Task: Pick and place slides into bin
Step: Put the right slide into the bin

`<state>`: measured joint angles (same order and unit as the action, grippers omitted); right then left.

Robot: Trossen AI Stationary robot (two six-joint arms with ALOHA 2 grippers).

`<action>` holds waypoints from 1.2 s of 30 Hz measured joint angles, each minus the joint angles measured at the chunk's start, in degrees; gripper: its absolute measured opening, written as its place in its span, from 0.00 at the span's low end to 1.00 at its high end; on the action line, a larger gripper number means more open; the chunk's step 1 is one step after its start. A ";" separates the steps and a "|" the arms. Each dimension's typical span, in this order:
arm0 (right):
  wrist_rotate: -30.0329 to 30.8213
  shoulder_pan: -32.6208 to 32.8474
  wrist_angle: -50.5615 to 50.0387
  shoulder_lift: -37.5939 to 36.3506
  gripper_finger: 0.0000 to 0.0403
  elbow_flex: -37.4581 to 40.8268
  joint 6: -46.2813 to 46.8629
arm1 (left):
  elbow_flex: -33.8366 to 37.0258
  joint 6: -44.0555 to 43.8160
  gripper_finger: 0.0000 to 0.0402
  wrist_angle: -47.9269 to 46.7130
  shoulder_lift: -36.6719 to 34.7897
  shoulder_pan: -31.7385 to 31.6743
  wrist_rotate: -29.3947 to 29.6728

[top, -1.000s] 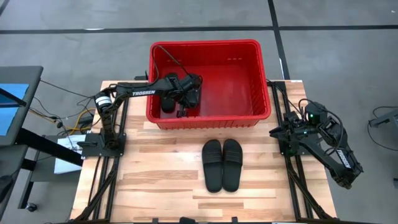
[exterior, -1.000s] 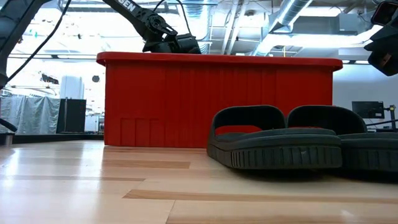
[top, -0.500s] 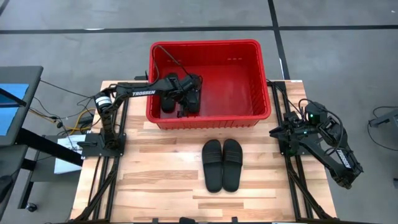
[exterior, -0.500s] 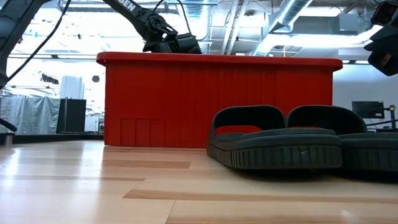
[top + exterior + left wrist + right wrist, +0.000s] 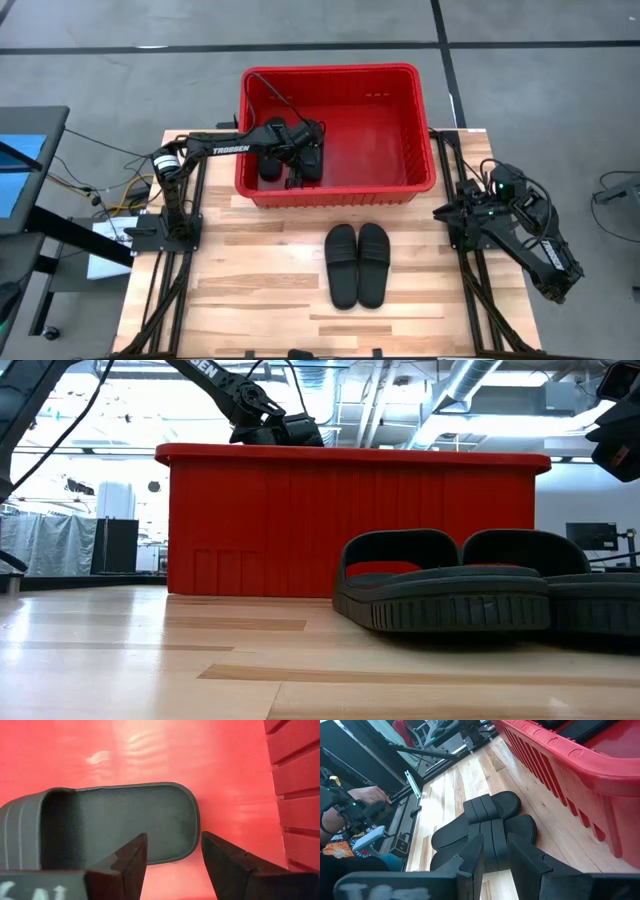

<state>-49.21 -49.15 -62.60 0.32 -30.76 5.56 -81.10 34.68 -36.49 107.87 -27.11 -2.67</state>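
Note:
The red bin (image 5: 420, 120) stands at the table's far side. My left gripper (image 5: 172, 847) is inside it, open, with its fingers just above the end of a black slide (image 5: 115, 827) that lies flat on the bin floor. From above, two slides (image 5: 272, 163) (image 5: 311, 163) show in the bin's left half under that gripper (image 5: 303, 150). Two more slides (image 5: 343, 265) (image 5: 373, 262) lie side by side, soles down, on the table in front of the bin. My right gripper (image 5: 495, 845) waits open at the table's right edge, pointing toward them.
The bin's right half (image 5: 385, 140) shows bare red floor. Bare wood (image 5: 250, 280) lies on both sides of the two slides on the table. A person's hand (image 5: 367, 795) and equipment show beyond the table's front edge. Cables (image 5: 110, 185) hang by the left arm's base.
My left gripper has opened inside the bin above the slide, which still lies on the bin floor. The arm has stayed in place over it.

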 joint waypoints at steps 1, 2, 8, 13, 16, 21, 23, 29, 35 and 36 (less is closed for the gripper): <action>0.01 0.00 0.00 0.00 0.19 0.02 0.00 | 0.00 0.00 0.44 0.00 0.00 0.00 0.01; 0.00 0.01 0.00 0.00 0.19 0.00 0.02 | 0.00 0.00 0.44 0.00 0.00 0.00 0.00; 0.01 0.01 0.01 -0.01 0.19 0.00 0.00 | 0.00 0.00 0.44 -0.02 0.00 0.00 0.00; 0.00 0.00 0.01 0.00 0.19 0.00 0.00 | 0.00 -0.24 0.44 -0.02 0.00 0.00 0.00; 0.01 0.00 -0.01 0.00 0.19 0.01 0.01 | 0.00 -0.36 0.44 -0.02 0.00 0.00 0.00; 0.01 0.00 0.02 0.00 0.19 0.01 0.00 | 0.00 -0.46 0.44 -0.04 0.00 0.00 0.00; 0.00 0.00 0.00 -0.01 0.19 0.00 0.01 | 0.00 -0.46 0.44 -0.04 0.00 0.00 0.00; 0.01 0.01 0.02 0.00 0.19 0.00 0.01 | 0.00 -0.95 0.44 -0.05 0.00 0.00 0.00; 0.00 -0.01 0.01 0.00 0.19 0.01 0.00 | 0.00 -1.34 0.44 -0.39 0.00 0.40 0.02; 0.01 -0.01 -0.01 0.00 0.19 0.00 0.01 | 0.00 -1.33 0.44 -0.41 0.00 0.60 0.02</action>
<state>-49.20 -49.16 -62.61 0.32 -30.76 5.57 -81.10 33.34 -36.90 107.87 -26.51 -2.66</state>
